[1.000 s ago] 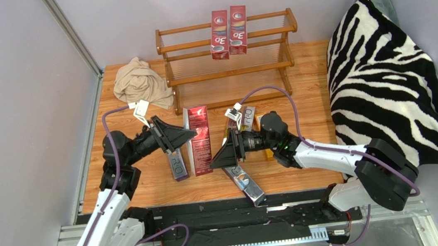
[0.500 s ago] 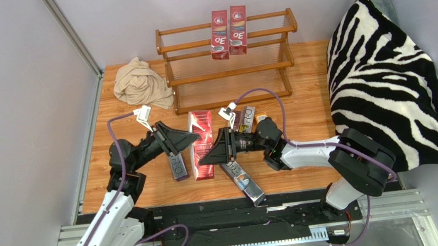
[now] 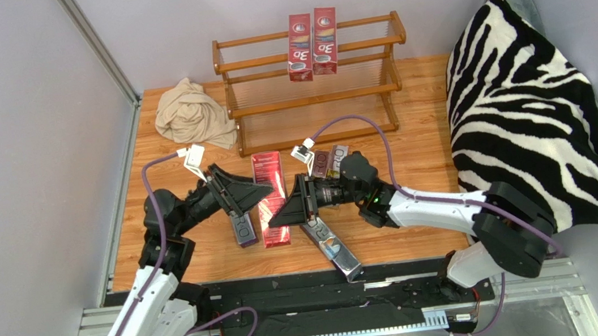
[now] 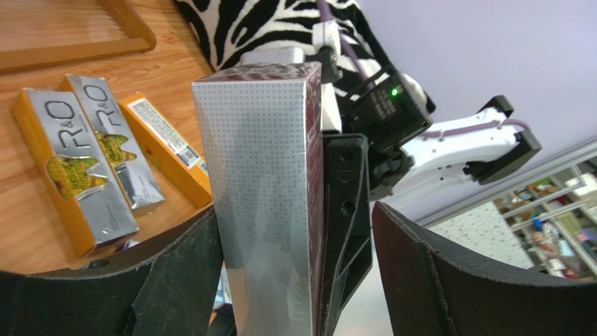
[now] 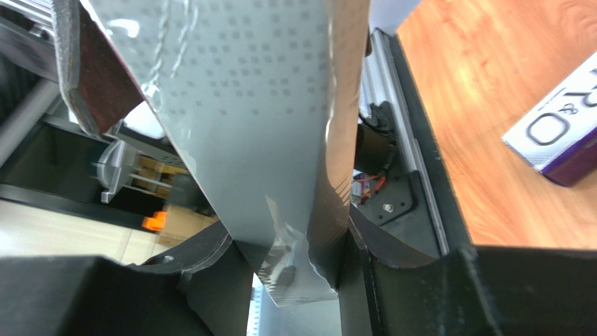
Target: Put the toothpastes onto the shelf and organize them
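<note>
The handover has just flipped. A second ago my left end effector was pinched shut against the red carton. Now its jaws stand wide, released, with the carton between them and a clear gap on 1 side. Over the same second the right end effector has narrowed and moved in toward the left arm. Its wrist view shows its jaws clenched on the carton's grey dotted face, so I read the carton as held by the right arm alone.

The carton is mid-bench, between the 2 arms and well short of the shelf. From above it looks about as wide as before, so I see no sign that it has tipped. I cannot tell whether it is clear of the wood.

For the task, this means 1 more toothpaste is ready to travel. 2 red cartons stand side by side on the shelf's top tier. The rest are down here: a silver carton just beside the held one, a second silver carton near the front edge, and 3 flat cartons lying together, partly under the right arm. My next concern is backing the left jaws away without nudging the carton.
</note>
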You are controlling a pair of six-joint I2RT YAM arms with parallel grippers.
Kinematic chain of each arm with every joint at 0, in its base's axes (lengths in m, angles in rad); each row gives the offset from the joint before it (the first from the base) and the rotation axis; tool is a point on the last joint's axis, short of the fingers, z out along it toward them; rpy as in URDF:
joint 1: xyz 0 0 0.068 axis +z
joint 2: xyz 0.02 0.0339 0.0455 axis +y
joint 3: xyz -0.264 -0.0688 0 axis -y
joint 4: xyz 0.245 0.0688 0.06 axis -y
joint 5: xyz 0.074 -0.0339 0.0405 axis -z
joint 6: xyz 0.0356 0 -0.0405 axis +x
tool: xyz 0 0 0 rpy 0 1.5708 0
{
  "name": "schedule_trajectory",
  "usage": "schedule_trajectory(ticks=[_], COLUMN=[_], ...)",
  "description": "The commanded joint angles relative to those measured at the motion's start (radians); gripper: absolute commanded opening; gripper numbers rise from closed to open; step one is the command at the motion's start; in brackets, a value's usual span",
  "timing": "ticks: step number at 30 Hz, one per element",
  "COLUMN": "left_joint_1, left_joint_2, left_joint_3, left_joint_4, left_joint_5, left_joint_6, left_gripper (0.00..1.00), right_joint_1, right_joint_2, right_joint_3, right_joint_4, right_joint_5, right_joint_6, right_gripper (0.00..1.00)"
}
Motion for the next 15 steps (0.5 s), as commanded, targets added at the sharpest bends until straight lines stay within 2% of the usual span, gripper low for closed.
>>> schedule_trajectory(ticks=[1, 6, 10, 15], left_joint_1=[-0.004, -0.006, -0.006, -0.006], left_joint_2=[-0.026, 0.006, 0.008, 0.003], left_joint_3=[0.098, 0.102, 0.096, 0.079], left_joint_4=[-0.153, -0.158, -0.145, -0.108], left_joint_5=[0.02, 0.075, 0.084, 0.106], left_joint_6=[0.155, 0.175, 0.185, 0.166], left_gripper=[0.82, 0.82, 0.77, 0.63], right_joint_1=[0.004, 0.004, 0.004, 0.005], right_joint_2=[-0.103, -0.086, -0.068, -0.059], right_joint_3=[0.139, 0.256, 0.286, 0.309], right_joint_4=[-0.41, -0.631, -0.676, -0.734], right_joint_5=[0.029, -0.043, -0.098, -0.111], right_joint_6=[-0.264, -0.384, -0.427, -0.459], right_gripper=[0.34, 0.34, 0.33, 0.34])
